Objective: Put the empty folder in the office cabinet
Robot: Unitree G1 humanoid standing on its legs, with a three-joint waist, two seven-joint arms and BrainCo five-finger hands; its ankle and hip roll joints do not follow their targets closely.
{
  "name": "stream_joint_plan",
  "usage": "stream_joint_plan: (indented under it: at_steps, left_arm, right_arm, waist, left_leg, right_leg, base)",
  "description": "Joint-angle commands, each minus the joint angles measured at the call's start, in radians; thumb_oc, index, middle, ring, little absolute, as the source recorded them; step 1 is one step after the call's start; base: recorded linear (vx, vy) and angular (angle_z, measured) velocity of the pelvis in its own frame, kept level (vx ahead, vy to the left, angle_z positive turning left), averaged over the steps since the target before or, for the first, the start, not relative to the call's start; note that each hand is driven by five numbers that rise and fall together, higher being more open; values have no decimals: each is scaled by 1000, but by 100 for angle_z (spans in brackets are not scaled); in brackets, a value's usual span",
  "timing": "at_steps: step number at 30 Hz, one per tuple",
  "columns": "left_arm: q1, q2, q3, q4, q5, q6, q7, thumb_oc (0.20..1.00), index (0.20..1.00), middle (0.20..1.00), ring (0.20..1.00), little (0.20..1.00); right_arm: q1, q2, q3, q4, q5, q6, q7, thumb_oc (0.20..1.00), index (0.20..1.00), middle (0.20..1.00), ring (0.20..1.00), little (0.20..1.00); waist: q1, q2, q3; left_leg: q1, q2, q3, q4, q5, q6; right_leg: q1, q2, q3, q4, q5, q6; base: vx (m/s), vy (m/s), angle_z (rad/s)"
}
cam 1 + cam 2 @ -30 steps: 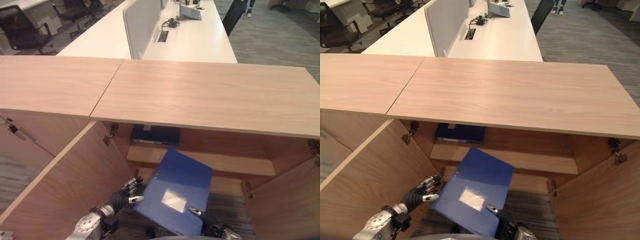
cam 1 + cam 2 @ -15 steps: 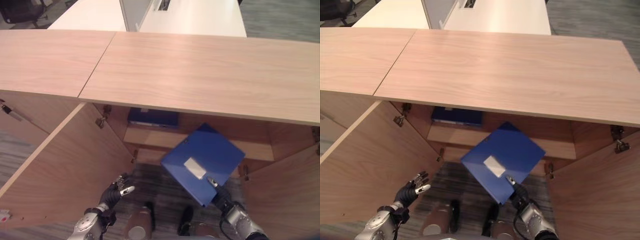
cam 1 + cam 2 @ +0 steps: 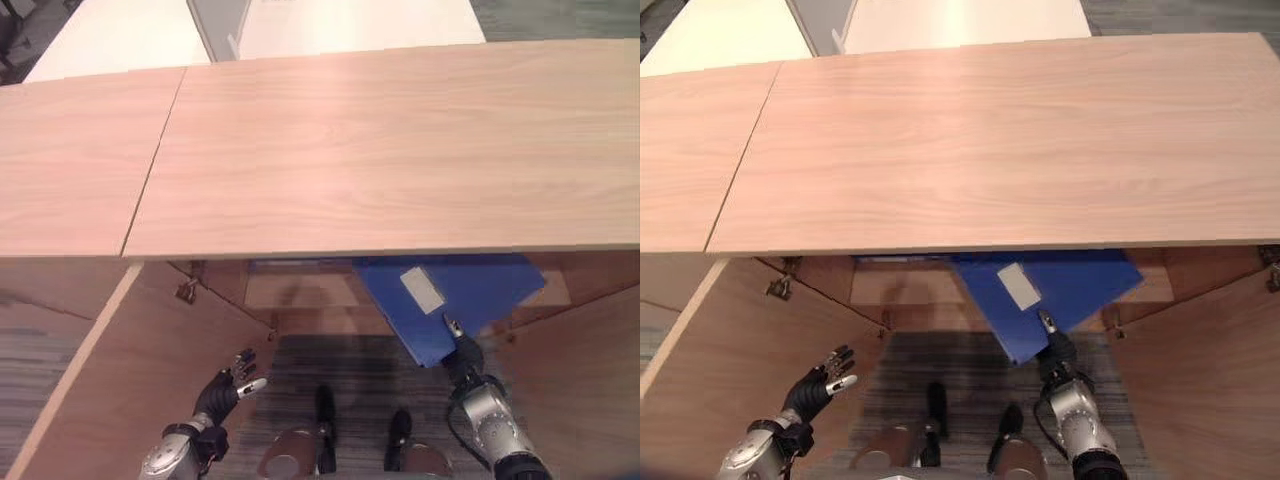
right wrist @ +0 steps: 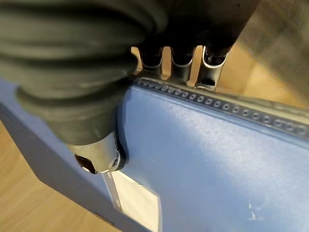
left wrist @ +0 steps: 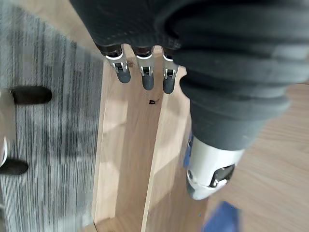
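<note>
We hold the blue folder (image 3: pixel 455 295) by its near corner in our right robot hand (image 3: pixel 1055 345), fingers and thumb pinching it, so its far end slides under the cabinet (image 3: pixel 380 150) top. Our left robot hand (image 3: pixel 228 378) hovers relaxed and empty near the left door (image 3: pixel 120 380).

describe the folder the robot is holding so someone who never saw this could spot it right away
Find the long wooden cabinet top, then look just under its front edge, into the open cabinet. The blue folder pokes out there at an angle, pinched at its near corner by the right hand. It has a white label, and being held sets it apart from the darker folder lying on the shelf.
</note>
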Motion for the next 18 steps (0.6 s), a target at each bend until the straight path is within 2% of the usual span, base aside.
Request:
stream_joint_plan:
  at_steps: [1,2,3,5,6,10,12,13,14,18]
  left_arm:
    - [58,88,12,-78,-15,-47,14,1000,1000,1000,1000,1000]
    - [58,95,11,-82,-26,-48,20,1000,1000,1000,1000,1000]
    - [44,115,-2,-80,-43,-55,36,1000,1000,1000,1000,1000]
    - [28,123,-7,-69,-47,-60,42,1000,1000,1000,1000,1000]
    - [23,120,-17,-71,-51,-63,38,1000,1000,1000,1000,1000]
    - [11,107,-38,-77,-55,-64,45,1000,1000,1000,1000,1000]
    - [7,95,-52,-92,-60,-65,45,1000,1000,1000,1000,1000]
    - [7,95,-52,-92,-60,-65,45,1000,1000,1000,1000,1000]
    - [-2,96,-78,-122,-67,-70,45,1000,1000,1000,1000,1000]
    - [-11,110,-98,-173,-80,-74,42,1000,1000,1000,1000,1000]
  right_arm:
    - [-111,23,2,-98,39,-91,5,200,200,200,200,200]
    - [-138,27,5,-107,50,-95,-4,200,200,200,200,200]
    - [-185,26,3,-125,76,-120,-22,200,200,200,200,200]
    - [-203,27,-9,-121,89,-137,-31,200,200,200,200,200]
    - [-224,27,-18,-143,103,-151,-48,200,200,200,200,200]
    - [-262,13,-18,-168,115,-186,-69,200,200,200,200,200]
    - [-298,-5,-29,-183,118,-211,-86,200,200,200,200,200]
    - [-298,-5,-29,-183,118,-211,-86,200,200,200,200,200]
    - [-350,-26,-51,-204,125,-243,-106,200,200,200,200,200]
    - [-404,-44,-86,-231,141,-281,-115,200,200,200,200,200]
  waist:
    - [46,-20,28]
    - [49,-22,41]
    - [44,-27,85]
    - [48,-33,98]
    - [44,-46,118]
    - [43,-34,129]
    - [48,-19,118]
    - [48,-19,118]
    - [55,-4,112]
    - [65,10,96]
  left_leg:
    - [-84,25,11,38,-42,-18]
    - [-102,33,28,52,-44,-22]
    - [-149,50,31,97,-47,-32]
    - [-181,65,23,137,-57,-35]
    - [-242,71,1,199,-76,-34]
    - [-341,94,-27,302,-103,-35]
    - [-417,107,-41,387,-136,-25]
    - [-417,107,-41,387,-136,-25]
    - [-513,113,-49,494,-175,-10]
    - [-627,112,-52,607,-212,-1]
  right_leg:
    - [-35,-97,-66,81,27,75]
    - [-52,-107,-95,37,53,66]
    - [-93,-92,-124,-54,87,62]
    - [-100,-83,-131,-82,96,62]
    - [-119,-81,-134,-103,104,58]
    - [-194,-95,-137,-34,82,38]
    - [-258,-115,-126,43,40,17]
    - [-258,-115,-126,43,40,17]
    - [-353,-137,-98,162,-15,-11]
    - [-471,-151,-69,295,-75,-36]
  base:
    - [-159,95,-76]
    - [-136,-106,-73]
    - [-137,-112,-47]
    - [-65,-166,-6]
    - [-64,-201,2]
    - [-20,-100,22]
    - [11,-72,8]
    - [-16,-67,14]
    - [-20,-45,21]
    - [-2,-47,22]
